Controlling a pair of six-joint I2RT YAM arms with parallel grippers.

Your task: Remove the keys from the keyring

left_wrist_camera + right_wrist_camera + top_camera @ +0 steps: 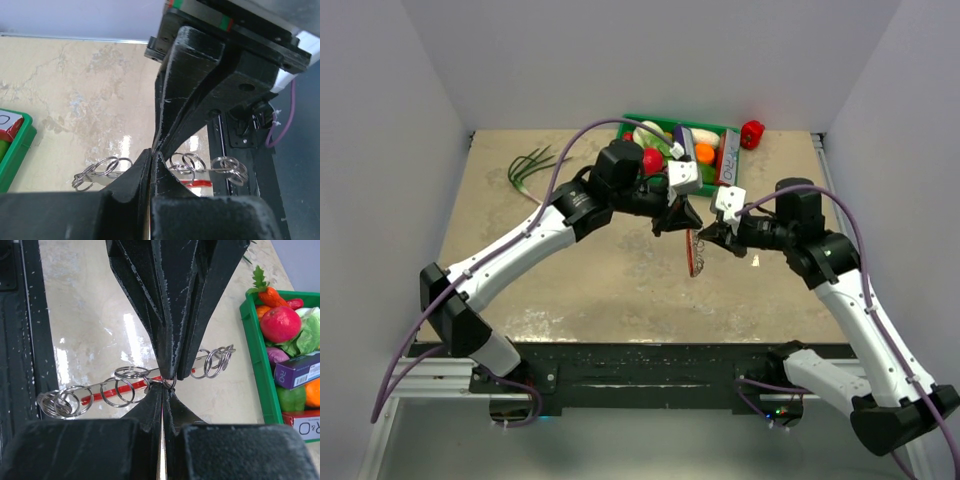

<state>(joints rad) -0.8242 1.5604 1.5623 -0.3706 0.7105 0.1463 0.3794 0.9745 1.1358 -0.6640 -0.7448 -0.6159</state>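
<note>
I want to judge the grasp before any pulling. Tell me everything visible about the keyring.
The keyring is a bunch of thin silvery metal split rings strung in a row along a straight silvery bar, with a red stripe running along it. It is held in the air above the beige table, pinched near its middle by the shut left gripper and right gripper, which meet tip to tip. No keys can be made out.
</note>
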